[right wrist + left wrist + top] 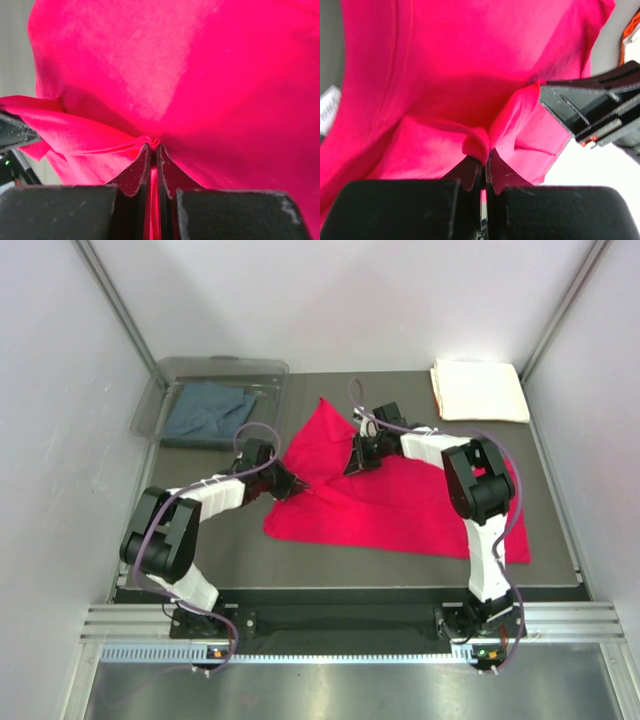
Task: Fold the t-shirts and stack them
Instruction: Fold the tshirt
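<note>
1. Both pairs of jaws are pressed together on the red t-shirt (pixel 400 505), which lies spread across the middle of the counter (pixel 300 560). The left arm (pixel 215 495) pinches a small fold at the shirt's left edge, and the right arm (pixel 430 448) pinches a ridge of cloth close beside the left grip.
2. Risk: each wrist view shows only a thin nip of fabric between the tips, so a hard pull could slip the cloth free and leave the fold crooked.
3. Risk: the two grips sit close together, and an uneven lift may bunch or twist the shirt rather than fold it flat.
4. The clear plastic bin (pixel 150 405), at the far left, holds the slate blue-grey t-shirt (pixel 208 412), loosely laid.
5. The cream-white t-shirt (pixel 478 390), folded, rests at the counter's far right, outside any container.
</note>
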`<state>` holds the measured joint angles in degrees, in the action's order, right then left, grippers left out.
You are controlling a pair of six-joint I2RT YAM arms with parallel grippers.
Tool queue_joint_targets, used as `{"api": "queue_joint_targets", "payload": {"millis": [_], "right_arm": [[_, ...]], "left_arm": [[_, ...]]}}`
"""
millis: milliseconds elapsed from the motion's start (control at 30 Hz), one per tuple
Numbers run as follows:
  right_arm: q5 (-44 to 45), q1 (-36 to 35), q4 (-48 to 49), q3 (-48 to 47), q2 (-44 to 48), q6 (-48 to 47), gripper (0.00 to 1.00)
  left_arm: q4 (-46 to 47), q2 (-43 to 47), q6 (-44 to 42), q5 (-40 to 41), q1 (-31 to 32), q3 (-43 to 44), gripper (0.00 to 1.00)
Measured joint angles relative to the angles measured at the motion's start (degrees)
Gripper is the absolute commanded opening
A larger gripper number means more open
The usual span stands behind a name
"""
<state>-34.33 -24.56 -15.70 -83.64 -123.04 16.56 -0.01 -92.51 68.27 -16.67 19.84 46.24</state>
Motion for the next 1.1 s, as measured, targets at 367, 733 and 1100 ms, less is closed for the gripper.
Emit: {"api": "queue_joint_targets", "payload": {"millis": [367, 733, 1100], "right_arm": [[7.6, 0.0, 0.1, 0.0, 1.3, 0.6, 0.00], [22.4, 0.5, -0.5, 3.9, 7.9, 2.8, 0.60], [21.8, 1.2, -3.8, 9.8, 18.2, 4.7, 0.56]], "left_arm": [[-0.2, -13.3, -2.5, -7.6, -3.2, 10.1, 0.27], [-12.8, -6.9, -13.6, -3.8, -3.7, 15.3, 0.68], [-15.2, 10.7, -26.7, -1.8, -3.1, 11.0, 0.53]]}}
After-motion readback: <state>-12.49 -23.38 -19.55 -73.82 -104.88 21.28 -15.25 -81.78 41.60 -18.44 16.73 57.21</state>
